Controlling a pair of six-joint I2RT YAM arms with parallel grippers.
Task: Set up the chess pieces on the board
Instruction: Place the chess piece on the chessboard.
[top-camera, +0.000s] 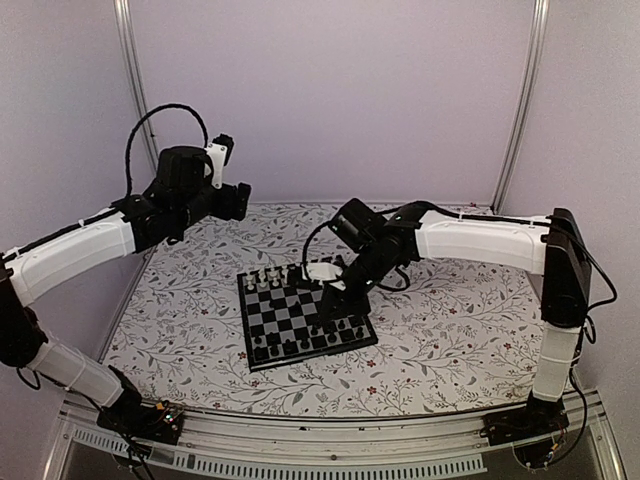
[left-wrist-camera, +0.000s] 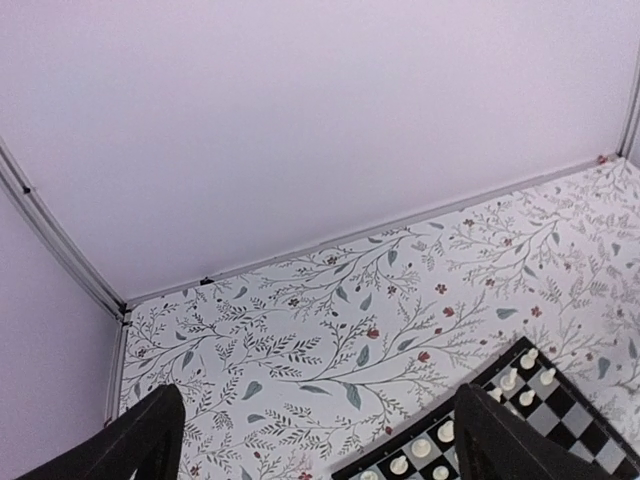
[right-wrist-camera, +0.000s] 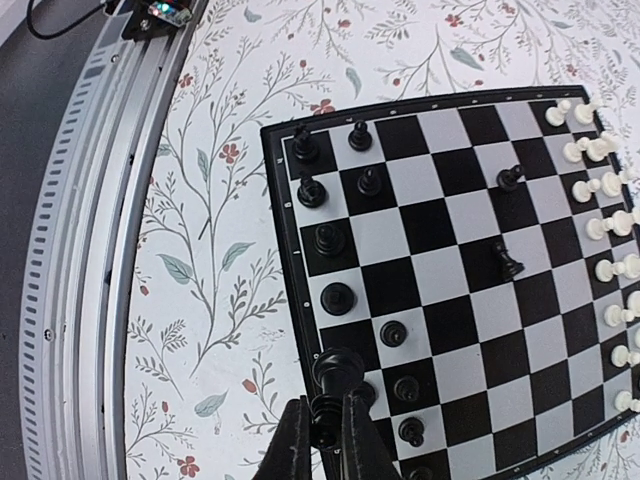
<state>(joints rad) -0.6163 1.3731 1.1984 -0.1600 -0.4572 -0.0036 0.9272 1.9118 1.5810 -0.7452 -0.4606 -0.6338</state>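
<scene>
Right gripper (right-wrist-camera: 326, 415) hangs over the near edge of the board (right-wrist-camera: 445, 275), fingers pressed in on a tall black piece (right-wrist-camera: 338, 368). Piece is upright, long axis vertical. It is held in the air above black's rows, one square along from the last piece set there. Its base is still lifted clear of the board.

Coming move, as I read it: straight down and release. Target square lies directly under the hand, so no sideways travel looks needed. Neighbours stand just beside it, one along the row and one ahead. Opening the fingers could clip them.

Left gripper (left-wrist-camera: 318, 420) is spread wide with nothing between the fingers. It is raised and aimed across the back of the tabletop (left-wrist-camera: 330, 330). Only the board's white corner shows at the bottom right of its view. Right arm is much the nearer to the work.

Board contents:
- White pieces (right-wrist-camera: 590, 148) stand in two rows along the far edge.
- Black pieces (right-wrist-camera: 327, 238) line the near edge. Their second row has two squares vacant midway.
- Two strays (right-wrist-camera: 510, 262), both black, stand mid-board. They are beyond the hand toward white's side and well apart from black's rows. They are likely pawns for those gaps.

No box or tray shows; the board alone holds pieces.
</scene>
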